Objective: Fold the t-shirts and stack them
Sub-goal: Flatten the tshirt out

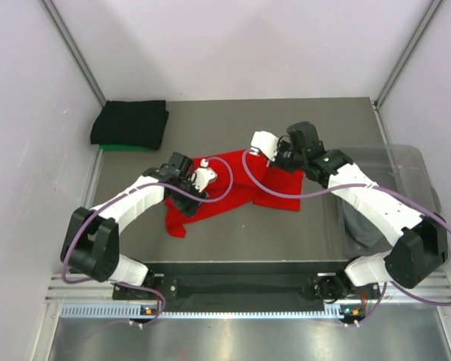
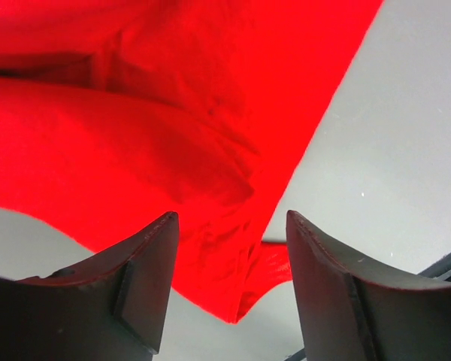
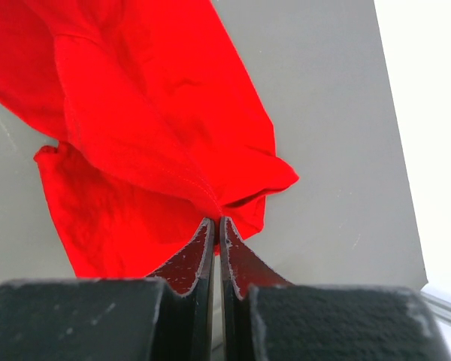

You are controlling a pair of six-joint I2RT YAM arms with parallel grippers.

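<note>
The right claw point(image 3: 216, 226) is clamped on the red t-shirt's point(image 1: 240, 199) right edge while the left claw point(image 2: 229, 226), jaws apart, hangs over its left end, cloth lying lengthwise between.

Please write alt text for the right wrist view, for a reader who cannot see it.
The right gripper, fingers pressed together, pinches a fold of the red t-shirt. The crumpled shirt spreads over the grey table.
</note>
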